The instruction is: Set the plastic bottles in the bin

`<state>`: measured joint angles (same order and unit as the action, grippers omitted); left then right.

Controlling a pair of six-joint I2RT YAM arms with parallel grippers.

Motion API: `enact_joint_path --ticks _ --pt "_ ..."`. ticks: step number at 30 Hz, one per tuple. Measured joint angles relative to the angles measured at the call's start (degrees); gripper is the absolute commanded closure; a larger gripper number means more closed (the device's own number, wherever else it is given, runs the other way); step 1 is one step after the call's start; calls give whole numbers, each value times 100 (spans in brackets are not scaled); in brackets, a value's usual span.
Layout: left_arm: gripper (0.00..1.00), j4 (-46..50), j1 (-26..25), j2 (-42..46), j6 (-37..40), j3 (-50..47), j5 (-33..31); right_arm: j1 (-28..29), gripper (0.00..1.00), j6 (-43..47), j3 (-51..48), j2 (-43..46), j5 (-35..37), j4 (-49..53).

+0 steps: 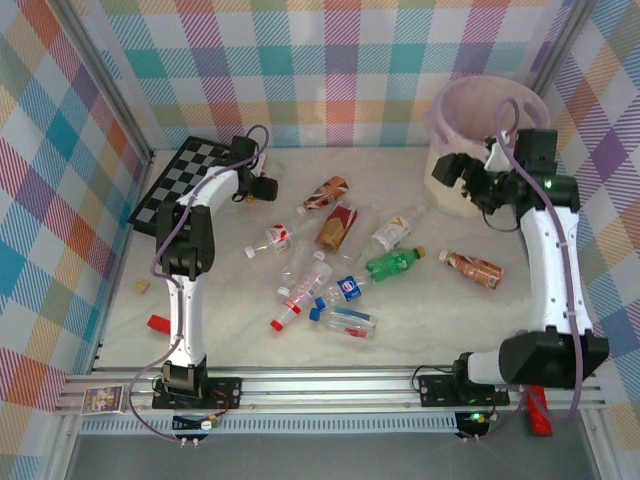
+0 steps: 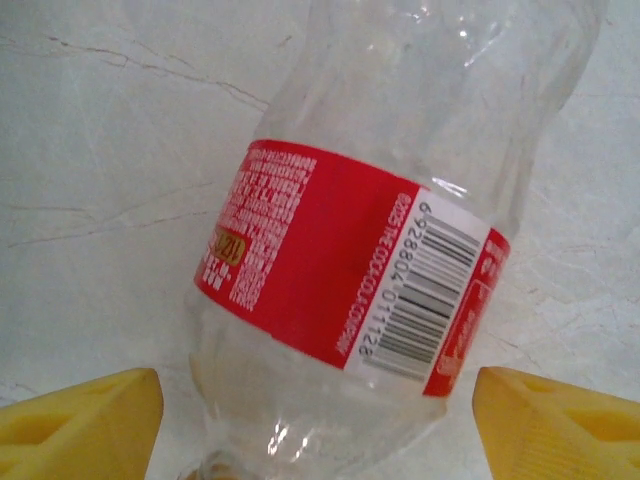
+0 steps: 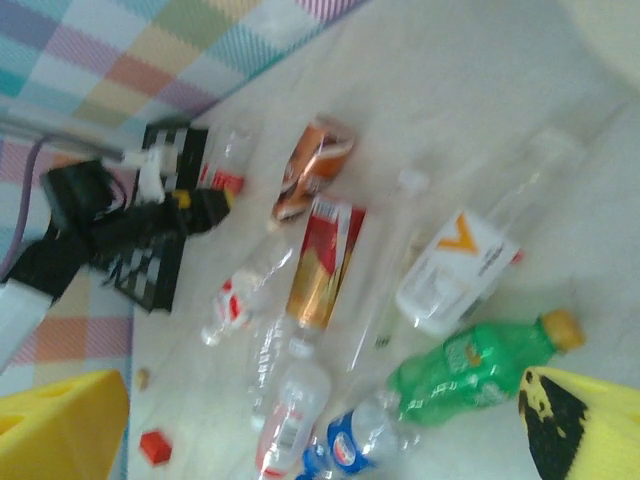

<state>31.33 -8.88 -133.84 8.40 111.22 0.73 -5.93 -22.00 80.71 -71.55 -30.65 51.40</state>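
Left wrist view: the left tool [image 2: 316, 385] straddles a clear red-labelled bottle [image 2: 380, 250] at 11 o'clock on the worktop [image 1: 430, 325], its jaws apart and not yet clamped. The next move looks to be clamping it; the bin [image 1: 437, 115] is at 1 o'clock, where the right tool [image 1: 447, 168] hangs released.

**Robot test cell in a lab**

Plainly a staged robotics rig, not a home or shop. Walled on three sides with bright checked cloth [image 1: 330, 60] hung behind bare metal posts [image 1: 118, 90]. Floored with a pale marbled bench [image 1: 430, 340], edged along the near side by an aluminium rail [image 1: 330, 385]. Bolted to that rail: a slim left arm [image 1: 180, 310] and a right arm [image 1: 548, 250], trailing loose cables [image 1: 158, 240]. Strewn with practice props: plastic bottles [image 1: 395, 263], a chessboard [image 1: 185, 180], a cream bin [image 1: 470, 105].
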Motion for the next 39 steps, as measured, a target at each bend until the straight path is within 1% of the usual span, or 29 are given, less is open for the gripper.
enact_joint_path --ticks 5,9,13,18,20,23,25,29,33,37,38,39 --pt "36 4 0 -149 -37 4 2 4 1 -140 -988 798 -334 0" --pt "50 4 0 -188 -92 4 7 9 1 -400 -1696 1178 -544 -98" --pt "59 -42 -2 -188 -151 -22 22 66 1 -577 -2070 1143 -511 -26" --pt "75 -212 -2 -166 -254 -136 26 363 1 -680 -2319 977 -127 0" --pt "75 -354 -2 -81 -330 -302 63 605 1 -717 -2474 887 -15 -28" --pt "76 -680 -2 271 -520 -914 229 1075 1 -785 -2568 529 66 -243" --pt "76 -817 -2 553 -678 -1305 341 1408 1 -927 -2645 337 79 -616" --pt "77 -1071 -39 1150 -1012 -1843 579 1943 0 -1451 -2846 127 -94 -1790" --pt "77 -1296 -90 1849 -1340 -2297 938 2124 1 -1961 -2846 -181 -238 -2896" --pt "77 -1482 -334 2559 -1633 -2846 1504 2234 3 -2354 -2691 -573 -389 -3729" --pt "77 -1519 -435 2708 -1718 -2964 1694 2286 5 -2411 -2573 -723 -431 -3917" --pt "78 -1543 -540 2841 -1803 -3071 1875 2347 9 -2426 -2435 -866 -466 -4065"
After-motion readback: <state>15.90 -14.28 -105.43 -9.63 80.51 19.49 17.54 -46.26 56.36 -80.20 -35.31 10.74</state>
